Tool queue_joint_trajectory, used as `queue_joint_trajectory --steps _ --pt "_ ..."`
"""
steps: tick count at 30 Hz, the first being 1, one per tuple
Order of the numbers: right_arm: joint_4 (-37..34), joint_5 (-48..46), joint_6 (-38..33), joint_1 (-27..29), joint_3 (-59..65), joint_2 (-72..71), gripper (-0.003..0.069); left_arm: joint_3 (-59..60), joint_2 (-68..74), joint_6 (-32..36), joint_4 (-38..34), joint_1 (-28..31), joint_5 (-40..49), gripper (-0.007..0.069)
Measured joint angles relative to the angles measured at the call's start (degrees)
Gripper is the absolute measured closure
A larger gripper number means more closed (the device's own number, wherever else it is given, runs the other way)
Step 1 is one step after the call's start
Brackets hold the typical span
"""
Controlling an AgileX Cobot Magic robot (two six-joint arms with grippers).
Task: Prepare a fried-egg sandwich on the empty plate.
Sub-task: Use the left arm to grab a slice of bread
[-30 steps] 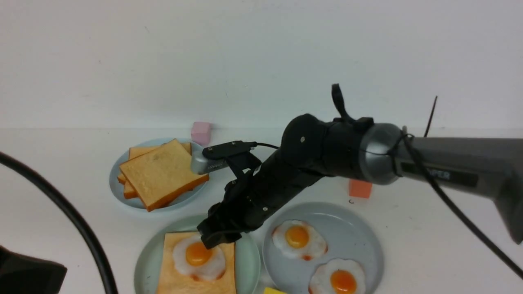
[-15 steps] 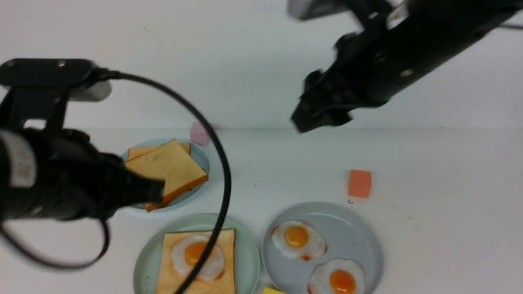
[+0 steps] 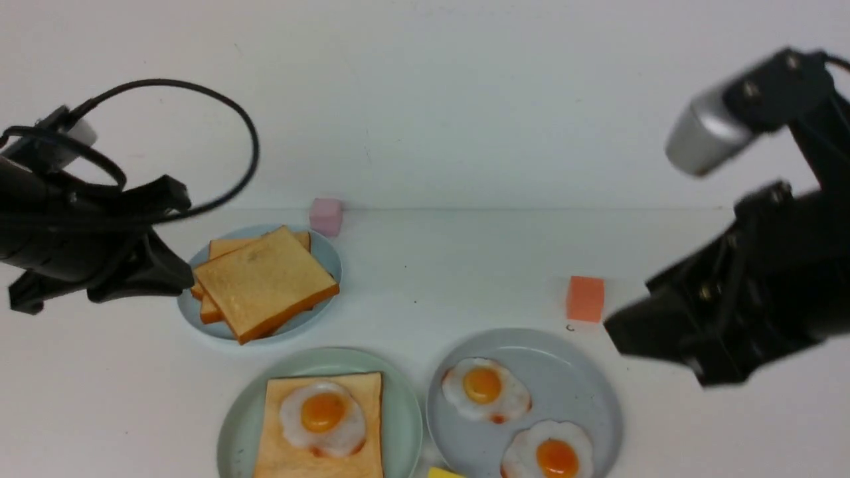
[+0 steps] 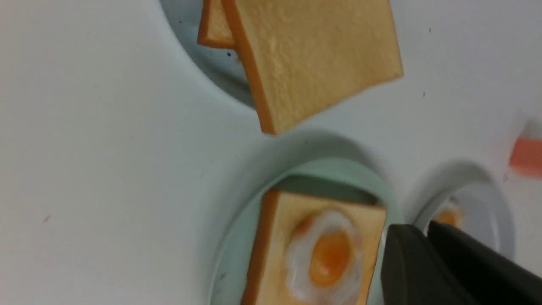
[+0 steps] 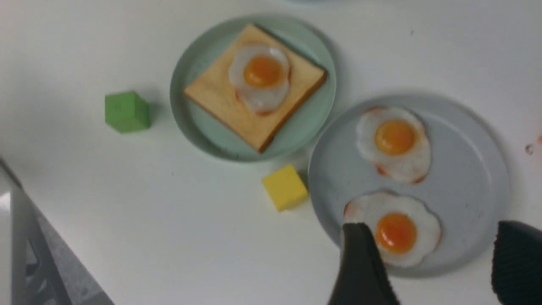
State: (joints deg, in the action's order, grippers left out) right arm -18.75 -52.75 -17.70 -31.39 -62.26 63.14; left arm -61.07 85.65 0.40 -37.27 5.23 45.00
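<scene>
The mint-green plate [image 3: 239,411] sits at the front centre. It holds one toast slice [image 3: 285,451] with a fried egg [image 3: 322,415] on top, uncovered; they also show in the left wrist view [image 4: 322,254] and the right wrist view [image 5: 260,72]. Loose toast slices [image 3: 265,282] are stacked on a small pale-blue plate [image 3: 329,262] behind it. My left gripper [image 3: 182,282] hovers just left of that stack, shut and empty [image 4: 417,233]. My right gripper [image 3: 617,332] is raised at the right, open and empty [image 5: 436,231], above the grey-blue plate [image 3: 584,385].
The grey-blue plate holds two fried eggs [image 3: 486,390] [image 3: 554,451]. A pink cube [image 3: 325,216] sits at the back, an orange cube [image 3: 585,299] at the right. A yellow cube [image 5: 284,187] lies between the front plates, a green cube [image 5: 126,112] beside the mint plate.
My right gripper has left the egg on the toast, lifted and swung far to the right. My left arm has come in from the left, beside the toast stack.
</scene>
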Motion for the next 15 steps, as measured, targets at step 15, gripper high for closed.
queue_joint_trajectory --steps 15 --pt "-0.98 -0.55 -0.44 0.00 1.60 -0.83 0.0232 -1.68 17.64 12.01 -14.52 1.24 -10.53 0.0231"
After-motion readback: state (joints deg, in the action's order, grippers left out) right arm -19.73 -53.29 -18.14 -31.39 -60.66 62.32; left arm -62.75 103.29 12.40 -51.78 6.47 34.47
